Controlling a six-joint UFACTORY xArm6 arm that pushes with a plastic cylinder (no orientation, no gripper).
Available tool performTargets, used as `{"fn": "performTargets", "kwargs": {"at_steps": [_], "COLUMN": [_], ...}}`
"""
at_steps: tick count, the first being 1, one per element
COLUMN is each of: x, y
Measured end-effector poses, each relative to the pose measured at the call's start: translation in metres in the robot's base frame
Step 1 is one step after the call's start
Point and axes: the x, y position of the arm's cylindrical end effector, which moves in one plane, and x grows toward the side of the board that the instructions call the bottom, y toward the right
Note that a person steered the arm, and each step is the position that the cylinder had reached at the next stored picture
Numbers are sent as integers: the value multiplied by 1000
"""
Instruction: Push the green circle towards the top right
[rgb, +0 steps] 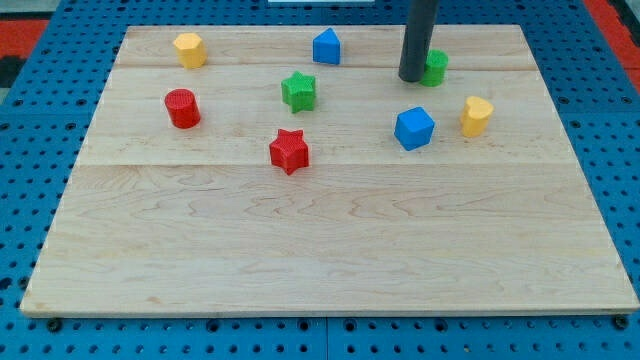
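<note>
Green circle (436, 67) touches my tip (411, 77) on view's right; no fingers.

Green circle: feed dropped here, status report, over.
My tip down at green circle's left edge. Circle sits near board's top right. Nothing between it and that corner.

bright, even light; sharp focus (soft short shadows); faint glare on board (330, 230).

Wooden board (330, 250) carries eight blocks — far row: yellow hexagon (189, 49), blue house-shaped block (326, 46), green circle (434, 67) with my tip (411, 77) touching its left. Middle: red cylinder (182, 108), green star (299, 91), red star (289, 151), blue cube (414, 128), yellow heart (476, 116) — near half bare.
</note>
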Motion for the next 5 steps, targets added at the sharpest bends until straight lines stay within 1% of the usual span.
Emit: {"fn": "performTargets", "kwargs": {"at_steps": [1, 2, 3, 5], "x": [22, 6, -24, -22], "y": [-4, 14, 31, 40]}}
